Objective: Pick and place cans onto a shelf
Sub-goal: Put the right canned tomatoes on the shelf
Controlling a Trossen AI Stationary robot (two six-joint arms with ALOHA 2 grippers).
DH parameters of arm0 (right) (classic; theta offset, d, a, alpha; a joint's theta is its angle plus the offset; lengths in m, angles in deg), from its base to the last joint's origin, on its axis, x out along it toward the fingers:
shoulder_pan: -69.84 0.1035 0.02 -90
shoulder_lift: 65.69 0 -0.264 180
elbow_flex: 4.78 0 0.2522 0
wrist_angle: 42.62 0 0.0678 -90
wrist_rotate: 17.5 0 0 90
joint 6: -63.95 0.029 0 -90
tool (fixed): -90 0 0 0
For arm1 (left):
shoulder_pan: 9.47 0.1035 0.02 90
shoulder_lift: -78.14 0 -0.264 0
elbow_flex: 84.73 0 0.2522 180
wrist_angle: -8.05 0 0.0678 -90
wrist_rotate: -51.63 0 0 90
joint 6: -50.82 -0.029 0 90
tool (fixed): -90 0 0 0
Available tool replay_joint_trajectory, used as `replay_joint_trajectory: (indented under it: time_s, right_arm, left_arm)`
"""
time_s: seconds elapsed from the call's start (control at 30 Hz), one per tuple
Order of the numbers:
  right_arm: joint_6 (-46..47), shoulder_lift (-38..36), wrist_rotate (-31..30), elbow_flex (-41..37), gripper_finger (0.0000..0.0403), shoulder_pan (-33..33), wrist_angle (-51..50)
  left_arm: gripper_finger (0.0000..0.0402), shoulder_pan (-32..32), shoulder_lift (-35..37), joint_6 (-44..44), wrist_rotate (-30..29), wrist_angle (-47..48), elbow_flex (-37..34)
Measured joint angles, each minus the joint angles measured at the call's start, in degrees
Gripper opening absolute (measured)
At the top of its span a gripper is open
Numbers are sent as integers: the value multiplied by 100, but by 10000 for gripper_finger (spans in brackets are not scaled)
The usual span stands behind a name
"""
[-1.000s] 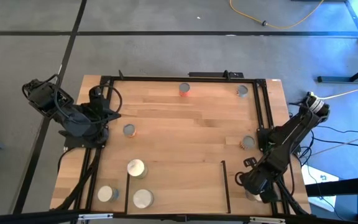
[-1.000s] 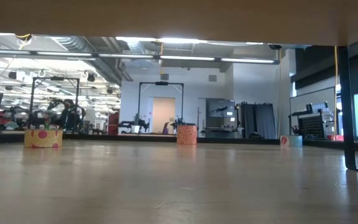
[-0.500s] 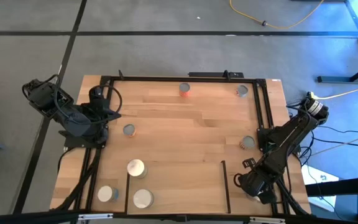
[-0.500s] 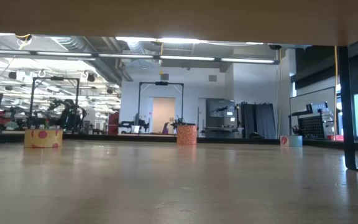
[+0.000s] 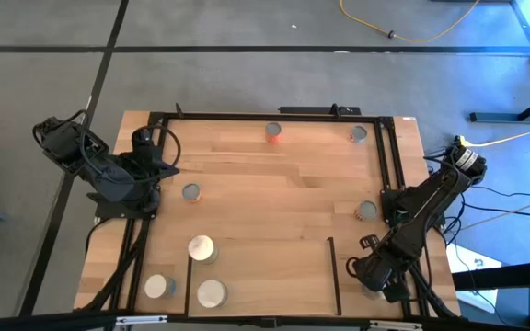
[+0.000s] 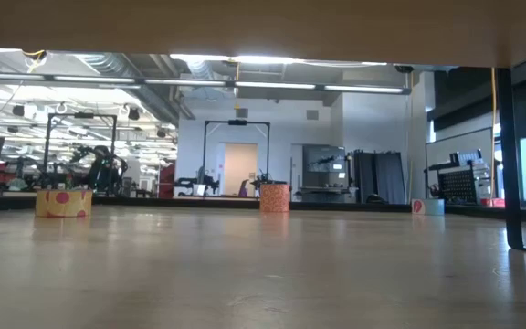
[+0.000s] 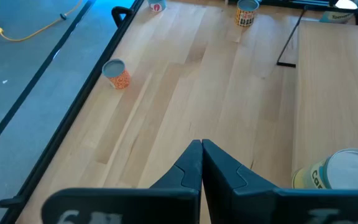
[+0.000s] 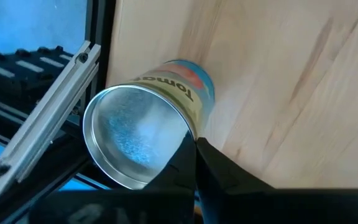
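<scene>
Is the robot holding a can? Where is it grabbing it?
A can is held. The left gripper is shut on nothing; the right one is shut on the rim of a can.

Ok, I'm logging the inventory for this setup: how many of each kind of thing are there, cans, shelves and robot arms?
Cans: 8 (seven in the high view, one more in the right wrist view)
Shelf: 1
Robot arms: 2
Total: 11
</scene>
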Motion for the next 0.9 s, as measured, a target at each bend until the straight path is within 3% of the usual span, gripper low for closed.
replay_joint_trajectory:
  time_s: [0.53,0.9]
  right_arm:
    - [1037,37,-318,605,1,-165,-493]
    - [1263,24,-240,2207,0,-444,-1679]
  left_arm:
    - [0,0,0,-53,2,0,0]
    - [0,0,0,-341,153,0,0]
